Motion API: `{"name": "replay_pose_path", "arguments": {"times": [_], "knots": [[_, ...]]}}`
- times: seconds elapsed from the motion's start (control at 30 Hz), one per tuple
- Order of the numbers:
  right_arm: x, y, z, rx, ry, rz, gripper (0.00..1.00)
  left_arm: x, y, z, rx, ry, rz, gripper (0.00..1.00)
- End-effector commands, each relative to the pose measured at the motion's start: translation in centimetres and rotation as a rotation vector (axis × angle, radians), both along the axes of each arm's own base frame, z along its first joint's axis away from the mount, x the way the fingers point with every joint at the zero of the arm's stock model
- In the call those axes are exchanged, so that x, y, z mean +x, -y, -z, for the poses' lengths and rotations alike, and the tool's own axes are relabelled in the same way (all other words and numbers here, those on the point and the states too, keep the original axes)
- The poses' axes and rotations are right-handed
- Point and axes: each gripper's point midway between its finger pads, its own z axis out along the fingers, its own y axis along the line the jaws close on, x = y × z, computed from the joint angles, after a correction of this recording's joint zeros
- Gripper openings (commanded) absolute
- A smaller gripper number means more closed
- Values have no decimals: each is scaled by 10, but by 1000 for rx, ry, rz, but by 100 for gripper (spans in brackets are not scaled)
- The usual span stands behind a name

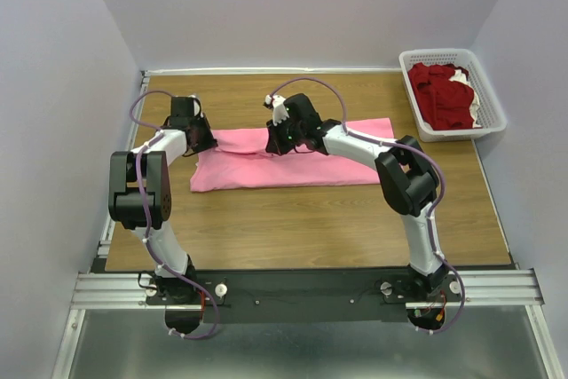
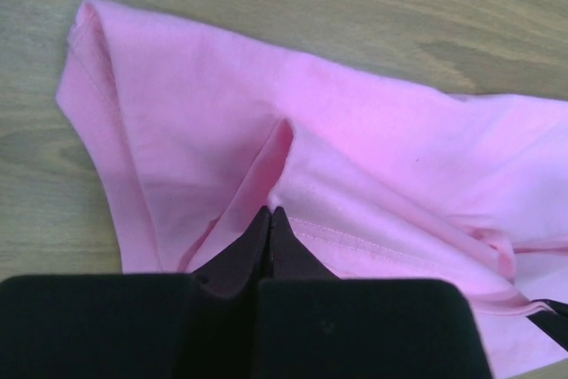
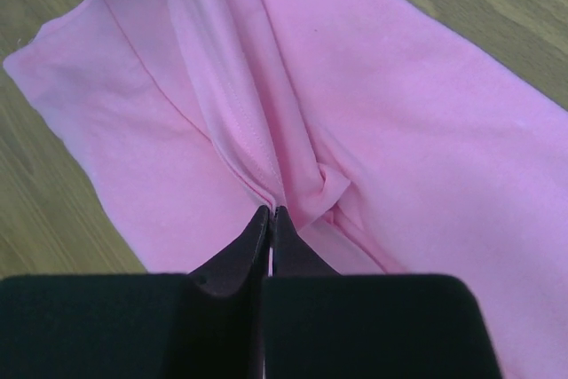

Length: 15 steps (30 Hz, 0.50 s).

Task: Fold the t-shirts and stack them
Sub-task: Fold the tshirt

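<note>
**A:** Entry one, the fingers?

**B:** Left gripper [image 2: 269,216]: black tapered tips pressed together, nipping a raised pleat of the pink t-shirt [image 2: 373,148]. Right gripper [image 3: 269,213]: tips all but touching, only a hairline slit between them, with a stitched ridge of the same shirt gathered into them.

**A:** Entry two, surroundings and obstructions?

**B:** A wood-grain table [image 1: 311,219] with pale walls around it. A white lattice basket [image 1: 454,134] sits at the table's 2 o'clock corner, close to the right arm's elbow, and holds the dark red t-shirts [image 1: 442,95] in a crumpled heap. Nothing lies between the grippers and the pink cloth.

**A:** Entry three, position and axis?

**B:** The pink t-shirt lies mid-table as a flattened band. Its long axis runs from 9 to 3 o'clock, with the 3 o'clock end slightly farther back. The left gripper is at its 9 o'clock end and the right gripper at its 12 o'clock edge, near the middle.

**A:** Entry four, material?

**B:** Soft matte knit with visible hems and seams, and creases fanning out from each pinch.
</note>
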Motion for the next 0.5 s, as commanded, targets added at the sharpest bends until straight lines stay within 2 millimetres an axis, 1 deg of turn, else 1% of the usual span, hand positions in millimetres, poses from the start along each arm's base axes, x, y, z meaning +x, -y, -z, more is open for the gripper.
{"name": "replay_pose_path", "arguments": {"times": [0.0, 0.03, 0.1, 0.23, 0.3, 0.33, 0.37, 0.43, 0.47], "knots": [[-20, -2, 22, -18, -75, -54, 10, -12, -15, 8, 63, -33, -28, 0], [-22, -2, 24, -19, -81, -58, 16, -12, -16, 7, 68, -31, -30, 0], [-23, -2, 24, -17, -87, -62, 18, -13, -18, 8, 81, -35, -39, 1], [-29, -4, 19, 0, -98, -85, 24, -10, -23, 0, 103, -18, -52, 12], [-32, -4, 16, 7, -106, -92, 25, -10, -23, -3, 105, -13, -51, 15], [-35, -4, 14, 13, -111, -101, 25, -9, -23, -5, 104, -9, -54, 20], [-36, -4, 12, 17, -110, -109, 27, -9, -24, -8, 106, 1, -54, 27], [-40, -5, 10, 25, -119, -121, 30, -9, -24, -10, 111, 4, -56, 36], [-41, -5, 9, 26, -122, -124, 32, -10, -25, -12, 115, 4, -56, 45]]}}
